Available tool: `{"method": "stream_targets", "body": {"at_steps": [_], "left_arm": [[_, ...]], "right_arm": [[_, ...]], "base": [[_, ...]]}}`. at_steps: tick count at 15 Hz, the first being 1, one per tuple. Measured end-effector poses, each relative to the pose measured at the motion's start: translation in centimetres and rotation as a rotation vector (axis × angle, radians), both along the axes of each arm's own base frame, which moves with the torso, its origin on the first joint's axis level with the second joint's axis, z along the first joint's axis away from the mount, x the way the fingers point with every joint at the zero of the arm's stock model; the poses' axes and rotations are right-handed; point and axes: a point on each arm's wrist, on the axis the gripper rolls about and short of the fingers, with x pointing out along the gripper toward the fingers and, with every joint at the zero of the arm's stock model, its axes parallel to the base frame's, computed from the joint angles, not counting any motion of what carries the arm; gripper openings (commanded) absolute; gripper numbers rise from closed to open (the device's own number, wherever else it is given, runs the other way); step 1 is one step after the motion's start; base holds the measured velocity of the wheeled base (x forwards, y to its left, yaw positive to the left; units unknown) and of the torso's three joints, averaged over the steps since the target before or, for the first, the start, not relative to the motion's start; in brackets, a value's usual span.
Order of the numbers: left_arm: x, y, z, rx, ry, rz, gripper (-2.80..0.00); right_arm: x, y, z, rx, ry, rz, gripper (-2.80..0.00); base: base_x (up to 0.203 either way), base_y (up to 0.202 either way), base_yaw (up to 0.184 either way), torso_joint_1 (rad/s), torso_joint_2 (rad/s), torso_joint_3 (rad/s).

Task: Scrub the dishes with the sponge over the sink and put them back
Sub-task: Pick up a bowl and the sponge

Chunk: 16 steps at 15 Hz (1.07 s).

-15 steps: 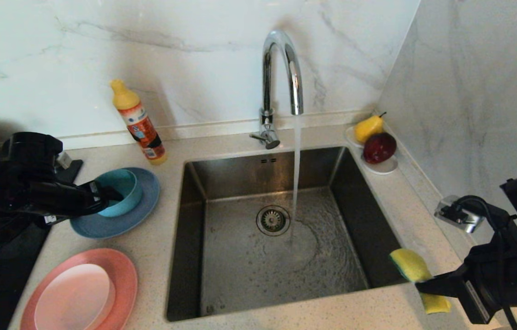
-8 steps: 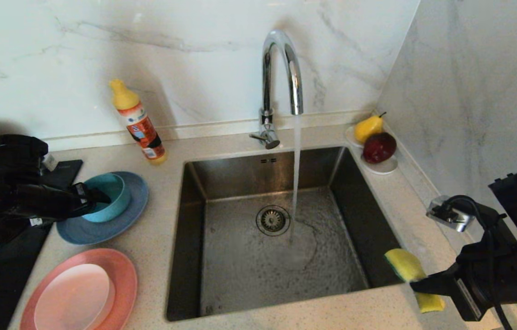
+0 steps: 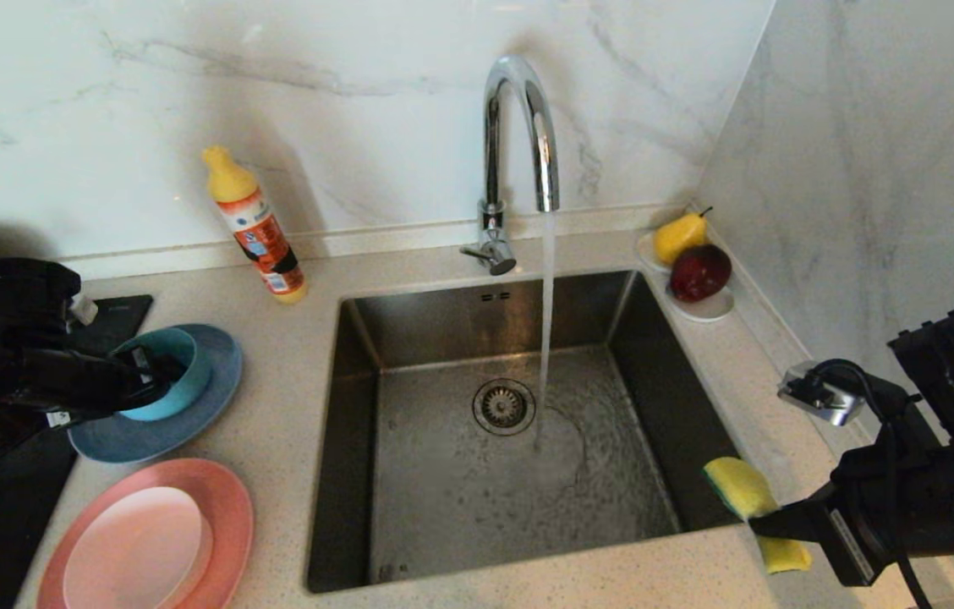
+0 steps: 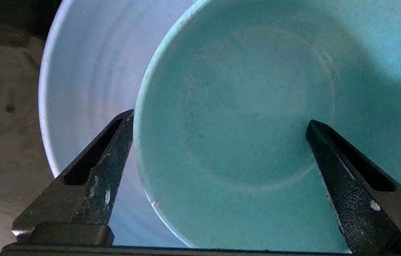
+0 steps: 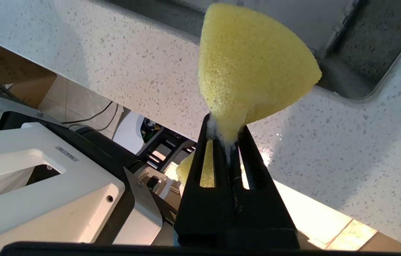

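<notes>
Sponge (image 3: 752, 510) sits nearest, squeezed at its waist between the tightly closed fingers of the right pincer (image 3: 769, 526), held above the front right corner of the sink (image 3: 409, 541), where the speckled bench (image 3: 595, 584) edge meets the steel rim. The right wrist view shows the yellow foam (image 5: 254, 67) fanning out beyond the pinched black fingers (image 5: 202, 160).

At the front left of the bench lies the salmon-pink plate (image 3: 227, 499), with the smaller pale pink dish (image 3: 139, 550) resting in it. Just behind them is the blue-grey plate (image 3: 181, 419), carrying the teal bowl (image 3: 177, 376).

The left pincer (image 3: 157, 372) is at the bowl with its fingers spread wide. In the left wrist view one finger (image 4: 97, 170) stands outside the bowl's rim over the plate (image 4: 86, 89), and the other (image 4: 346, 185) stands over the bowl's inside (image 4: 243, 117), so the rim lies between them without being squeezed.

In the middle, the sink holds a round drain strainer (image 3: 503, 407), and water (image 3: 546, 321) runs from the chrome tap (image 3: 519, 144) onto the basin floor just beside it.

Farther back, an orange detergent bottle (image 3: 257, 228) with a yellow cap stands by the marble wall. At the far right corner a white saucer (image 3: 705, 309) holds a pear (image 3: 680, 237) and an apple (image 3: 699, 272).
</notes>
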Motion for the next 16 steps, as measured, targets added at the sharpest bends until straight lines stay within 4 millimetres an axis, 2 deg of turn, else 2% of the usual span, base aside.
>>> {"method": "stream_targets", "body": {"at_steps": [8, 16], "left_arm": [[-0.2, -0.4, 0.0, -0.052, -0.003, -0.008, 0.0], [0.1, -2.2, 0.6, -0.091, -0.026, -0.028, 0.0]], "right_arm": [[-0.2, -0.1, -0.2, -0.002, 0.008, -0.001, -2.8], [-0.2, -0.1, -0.4, -0.004, 0.014, 0.0, -2.8]], "base": [[0.0, 0.0, 0.0, 0.0, 0.0, 0.0], [0.0, 0.0, 0.0, 0.0, 0.0, 0.0]]}}
